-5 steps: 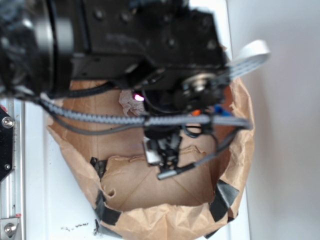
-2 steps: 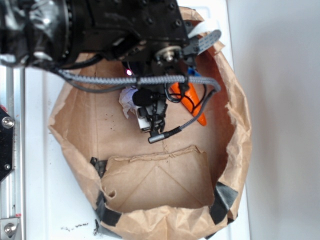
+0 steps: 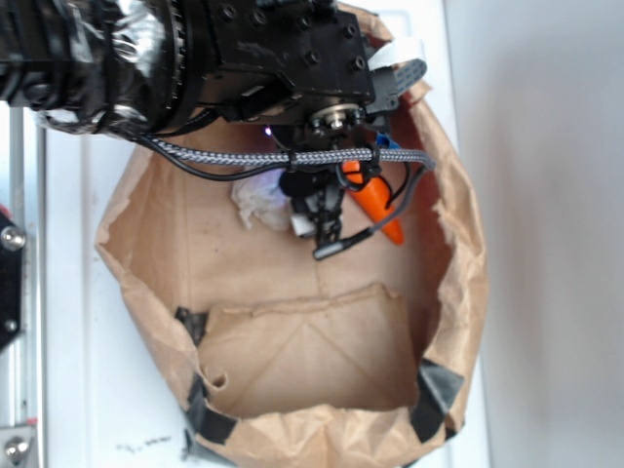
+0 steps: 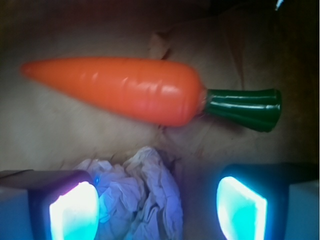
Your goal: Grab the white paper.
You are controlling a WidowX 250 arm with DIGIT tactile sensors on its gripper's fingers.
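The white paper (image 4: 140,195) is a crumpled off-white ball on the floor of the brown paper bag (image 3: 292,370). In the wrist view it lies between my two glowing pads, close to the left pad (image 4: 75,212) and apart from the right one. My gripper (image 4: 157,212) is open around it. In the exterior view the paper (image 3: 255,202) shows just left of my gripper (image 3: 317,219), partly hidden by the arm. An orange carrot (image 4: 120,90) with a green stem lies just beyond the paper.
The bag's crumpled walls (image 3: 463,253) rise all around, with black tape (image 3: 434,390) at the near corners. A folded flap (image 3: 307,346) lies on the near floor. The bag stands on a white surface (image 3: 68,331).
The arm has swung toward the back of the bag and lowered. The gripper moved from over the flap to beside the paper ball and carrot.
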